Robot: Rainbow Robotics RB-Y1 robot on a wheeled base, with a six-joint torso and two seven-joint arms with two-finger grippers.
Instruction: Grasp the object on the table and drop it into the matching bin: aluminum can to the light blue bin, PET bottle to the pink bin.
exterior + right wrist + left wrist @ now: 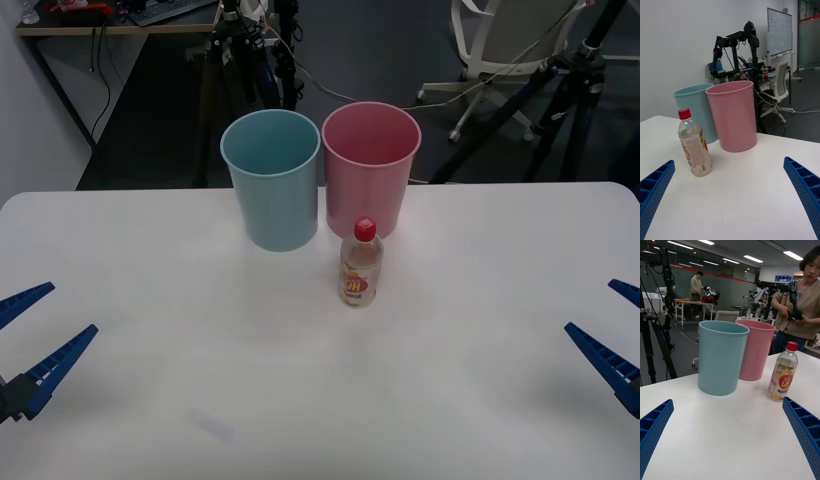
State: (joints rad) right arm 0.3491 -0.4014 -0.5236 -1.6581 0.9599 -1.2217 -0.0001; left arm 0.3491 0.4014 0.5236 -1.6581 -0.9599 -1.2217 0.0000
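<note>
A small clear PET bottle (360, 264) with a red cap and yellow-orange label stands upright on the white table (300, 400), just in front of the pink bin (370, 163). The light blue bin (272, 177) stands beside the pink one, to its left. The bottle (694, 144) also shows before the pink bin (732, 115) and light blue bin (696, 108) in the right wrist view, and the bottle (783, 372) beside both bins in the left wrist view. My left gripper (25, 335) is open at the table's left edge. My right gripper (612, 330) is open at the right edge. Both are far from the bottle.
Tripods and an office chair stand on the dark floor beyond the table's far edge. A wide bare stretch of tabletop lies between the grippers and the bottle.
</note>
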